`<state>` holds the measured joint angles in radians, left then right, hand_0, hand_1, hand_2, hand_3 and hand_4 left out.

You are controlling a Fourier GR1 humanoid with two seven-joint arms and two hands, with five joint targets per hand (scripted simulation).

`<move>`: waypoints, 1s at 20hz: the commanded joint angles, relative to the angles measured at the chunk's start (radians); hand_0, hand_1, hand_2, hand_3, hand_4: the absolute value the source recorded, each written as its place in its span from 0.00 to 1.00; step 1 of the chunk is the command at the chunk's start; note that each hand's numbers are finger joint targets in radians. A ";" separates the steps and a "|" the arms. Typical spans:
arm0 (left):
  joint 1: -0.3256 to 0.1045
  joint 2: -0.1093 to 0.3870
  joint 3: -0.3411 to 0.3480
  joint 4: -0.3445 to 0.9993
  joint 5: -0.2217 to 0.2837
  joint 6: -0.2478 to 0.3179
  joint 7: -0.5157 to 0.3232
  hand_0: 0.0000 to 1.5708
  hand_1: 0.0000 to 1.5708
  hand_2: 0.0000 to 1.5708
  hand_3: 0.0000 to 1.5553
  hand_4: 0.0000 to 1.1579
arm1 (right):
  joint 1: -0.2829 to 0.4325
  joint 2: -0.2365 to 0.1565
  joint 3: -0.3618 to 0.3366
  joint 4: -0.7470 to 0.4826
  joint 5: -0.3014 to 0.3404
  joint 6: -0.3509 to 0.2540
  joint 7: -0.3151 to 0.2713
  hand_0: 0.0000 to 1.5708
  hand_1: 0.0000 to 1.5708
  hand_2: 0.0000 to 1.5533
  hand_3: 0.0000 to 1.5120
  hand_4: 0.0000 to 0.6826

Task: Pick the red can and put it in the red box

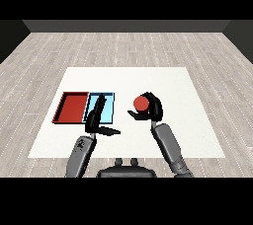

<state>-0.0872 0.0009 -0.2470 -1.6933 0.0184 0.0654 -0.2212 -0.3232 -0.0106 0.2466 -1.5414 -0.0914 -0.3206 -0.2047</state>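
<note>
Red can (141, 102) held in right hand (152, 110), fingers and thumb curled round it, well right of light blue tray (109, 111) and seemingly off white table (197, 135); lift not certain. Nearest, relative to light blue tray: left hand (95, 120) over its near edge, fingers straight and together, pointing away across tray, thumb stuck out toward can, holding nothing. Farther, level with tray's middle: can in right hand, round top facing up toward view, long axis apparently near upright, slightly tilted. Red tray (72, 107) touching light blue tray on side away from can, so farthest from it sideways. Deciding relation: goal lies left of can, across whole of light blue tray and past left hand. Right hand already has can; left hand nearer red tray, yet in path. Likely next: carry leftward over light blue tray, high enough to pass left hand and tray walls.
</note>
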 commanded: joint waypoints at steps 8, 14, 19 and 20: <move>-0.117 -0.001 -0.100 0.218 0.023 0.105 -0.019 0.00 0.00 0.00 0.00 0.00 | -0.129 0.010 0.024 0.034 -0.030 -0.048 -0.008 0.92 0.92 0.92 0.92 0.90; -0.101 -0.001 -0.133 0.228 0.023 0.137 -0.012 0.00 0.00 0.00 0.00 0.00 | -0.074 0.011 0.023 -0.015 -0.012 -0.005 -0.034 0.92 0.92 0.93 0.92 0.95; -0.241 -0.001 -0.086 0.440 0.118 0.104 -0.063 0.00 0.00 0.00 0.00 0.00 | -0.005 0.011 0.091 0.075 -0.050 -0.008 -0.202 0.93 0.93 0.93 0.92 0.96; -0.084 -0.001 -0.125 0.225 0.054 0.099 0.027 0.00 0.00 0.00 0.00 0.00 | -0.035 0.011 0.146 0.016 -0.030 -0.094 -0.107 0.93 0.93 0.92 0.92 0.96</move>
<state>-0.2259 0.0001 -0.3663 -1.4034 0.0822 0.1827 -0.2380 -0.3608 -0.0004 0.3504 -1.5264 -0.1191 -0.3758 -0.3029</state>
